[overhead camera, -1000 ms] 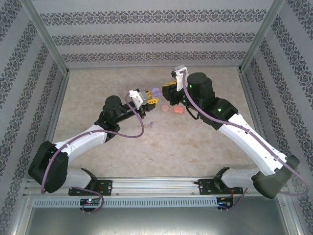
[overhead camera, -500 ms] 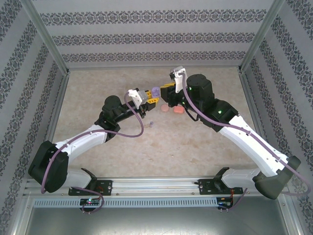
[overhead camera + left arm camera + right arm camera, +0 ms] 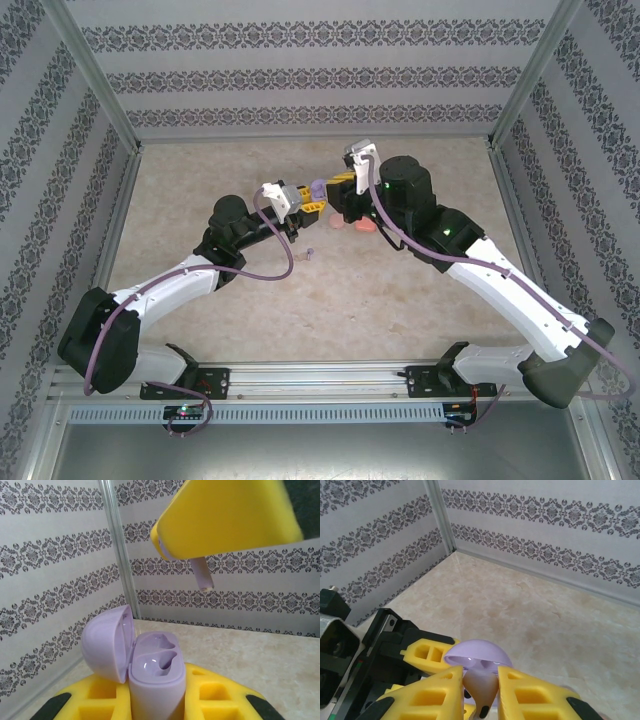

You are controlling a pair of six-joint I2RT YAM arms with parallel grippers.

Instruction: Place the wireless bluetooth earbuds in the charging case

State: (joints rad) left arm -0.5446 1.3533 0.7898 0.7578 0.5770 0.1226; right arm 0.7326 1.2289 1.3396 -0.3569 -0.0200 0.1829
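Observation:
The purple charging case [image 3: 156,672] stands upright between my left gripper's [image 3: 157,702] yellow fingers, lid [image 3: 107,642] swung open to the left and both sockets empty. My left gripper [image 3: 305,203] is shut on the case [image 3: 318,188]. My right gripper [image 3: 481,690] is shut on a purple earbud [image 3: 481,685], stem pointing down. In the left wrist view that earbud's stem [image 3: 202,575] hangs out of the right fingers [image 3: 225,515], above the case and a little to its right, not touching it. Another purple earbud [image 3: 309,254] lies on the table.
A pale pink case [image 3: 339,221] and a coral-red case [image 3: 366,224] lie on the table just under my right gripper [image 3: 345,195]. Patterned walls and metal posts [image 3: 90,75] close in the beige table [image 3: 200,170] on three sides.
My right gripper has moved a little to the left with the earbud, closer over the open case. The left arm has held still.

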